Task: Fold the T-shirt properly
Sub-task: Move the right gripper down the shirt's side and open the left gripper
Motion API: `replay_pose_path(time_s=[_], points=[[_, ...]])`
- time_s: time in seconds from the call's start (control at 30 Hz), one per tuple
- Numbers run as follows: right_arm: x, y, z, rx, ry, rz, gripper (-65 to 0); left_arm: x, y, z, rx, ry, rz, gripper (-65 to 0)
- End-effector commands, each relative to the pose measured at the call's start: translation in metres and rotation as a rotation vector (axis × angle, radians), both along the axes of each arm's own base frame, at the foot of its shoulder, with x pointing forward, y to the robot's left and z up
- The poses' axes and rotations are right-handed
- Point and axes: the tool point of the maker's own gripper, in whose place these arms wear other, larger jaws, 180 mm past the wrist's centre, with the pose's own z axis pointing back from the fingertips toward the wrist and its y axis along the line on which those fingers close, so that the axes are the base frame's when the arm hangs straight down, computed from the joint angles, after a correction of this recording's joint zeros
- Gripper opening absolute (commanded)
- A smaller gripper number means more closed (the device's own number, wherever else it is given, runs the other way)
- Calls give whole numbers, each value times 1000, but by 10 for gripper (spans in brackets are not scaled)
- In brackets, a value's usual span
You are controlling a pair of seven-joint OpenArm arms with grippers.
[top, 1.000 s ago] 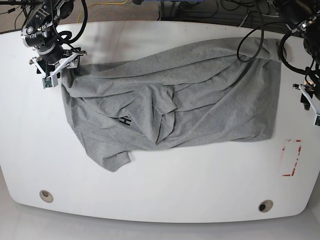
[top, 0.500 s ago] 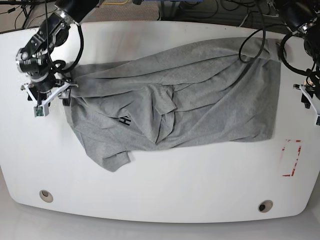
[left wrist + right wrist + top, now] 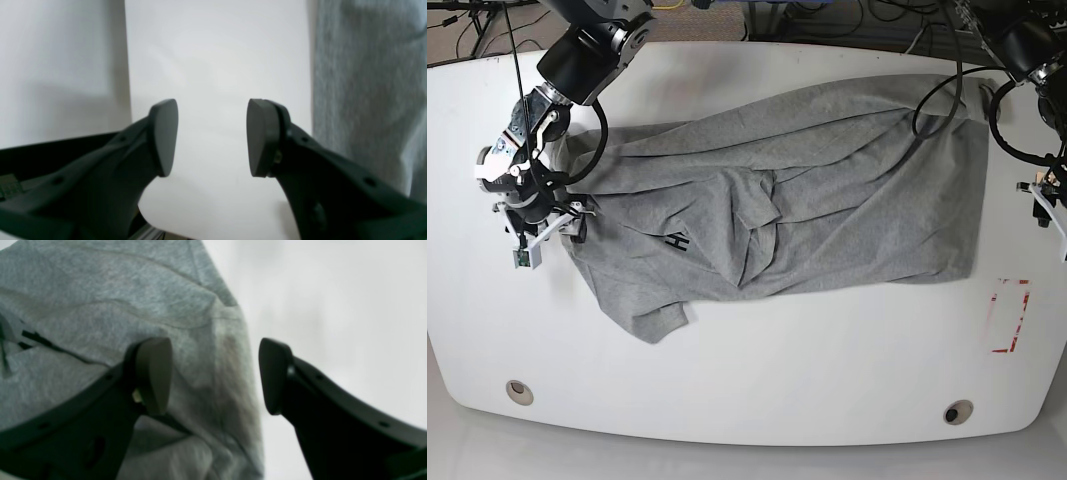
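Right now the T-shirt (image 3: pixel 787 200) lies crumpled and spread across the middle of the white counter (image 3: pixel 747 370), with part of a black letter showing near its centre. At the shirt's edge, the right tool (image 3: pixel 215 376) hovers with its jaws apart; grey cloth lies under one finger and bare counter under the other, nothing gripped. Off the shirt's opposite edge, the left tool (image 3: pixel 211 136) is likewise spread and empty over bare counter, the cloth just beside it.

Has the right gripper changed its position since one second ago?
Yes. The right gripper has moved down the shirt's left edge in the base view, nearer the table hole; its jaws are open over the T-shirt.
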Motion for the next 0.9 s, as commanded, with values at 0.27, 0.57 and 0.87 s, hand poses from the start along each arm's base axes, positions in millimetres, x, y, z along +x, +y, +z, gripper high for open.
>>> replay_pose_path(time_s=[0.27, 0.57, 0.87], points=[[23, 1, -7, 76, -103, -11, -263, 8, 6, 19, 27, -52, -6, -339], [24, 1, -24, 123, -124, -25, -265, 10, 5, 21, 26, -68, -14, -339], [21, 3, -28, 130, -112, -25, -441, 34, -3, 4, -55, -102, -53, -333]])
